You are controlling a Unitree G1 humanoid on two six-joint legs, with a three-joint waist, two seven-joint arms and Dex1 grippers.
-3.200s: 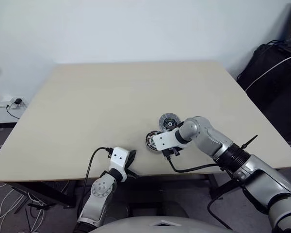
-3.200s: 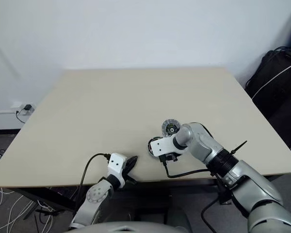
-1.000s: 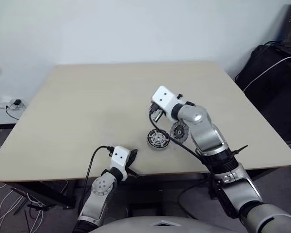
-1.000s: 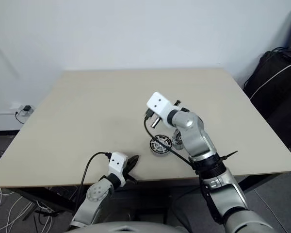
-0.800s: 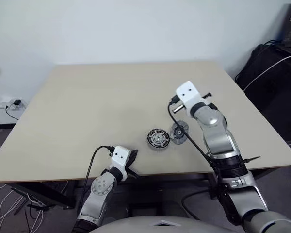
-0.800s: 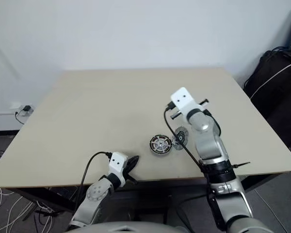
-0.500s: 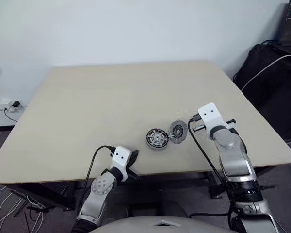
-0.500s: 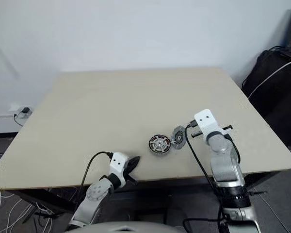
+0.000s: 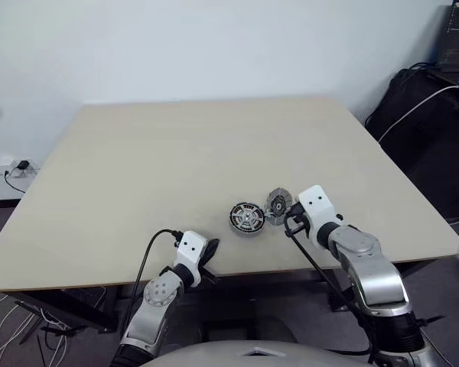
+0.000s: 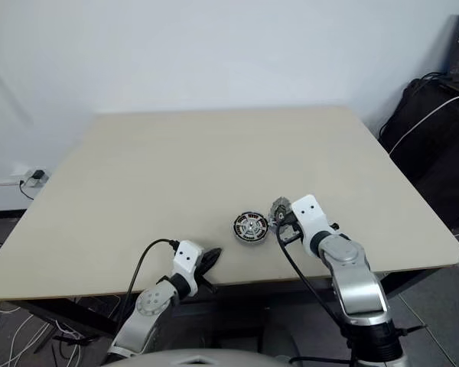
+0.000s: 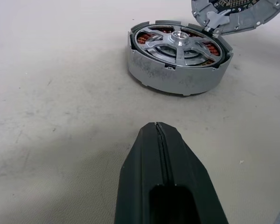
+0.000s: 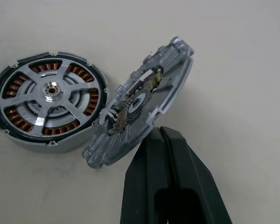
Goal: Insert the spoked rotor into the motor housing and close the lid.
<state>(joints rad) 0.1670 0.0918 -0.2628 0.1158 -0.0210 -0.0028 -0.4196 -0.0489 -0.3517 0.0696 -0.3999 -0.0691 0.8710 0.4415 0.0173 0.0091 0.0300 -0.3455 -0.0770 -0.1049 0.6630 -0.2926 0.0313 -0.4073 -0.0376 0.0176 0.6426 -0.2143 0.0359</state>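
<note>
One table point(image 9: 176, 153), big, matte beige, a faintly speckled top, and it carries everything here. Two arms come over its near edge, each ending in one black pincer.

The left pincer point(image 11: 157, 140) sits low at the near edge, its two smooth black fingers point(image 11: 144, 163) pressed flat together with just a thin seam between them, gripping nothing. Straight ahead of its tips, a little way off, lies the housing point(image 11: 179, 56).

The right pincer point(image 12: 161, 140) is pinched tight as well, both fingers meeting in a blunt wedge, nothing between them. Its tip is right at the edge of the lid point(image 12: 140, 102); whether it actually touches, I can't tell.

Now the parts, three in all. One housing: a round, shallow metal can with a grey notched wall and a ring of copper-orange windings inside. One rotor point(image 12: 49, 93): a thin bright silver wheel with flat spokes around a small hub, already seated in the housing, the copper showing through its gaps. One lid: a silver-grey disc with a toothed, ribbed rim and a dark centre, tilted up on edge and leaning against the housing's side nearest the right pincer, its ribbed face turned toward the housing. So the lid is not yet down on the housing.
</note>
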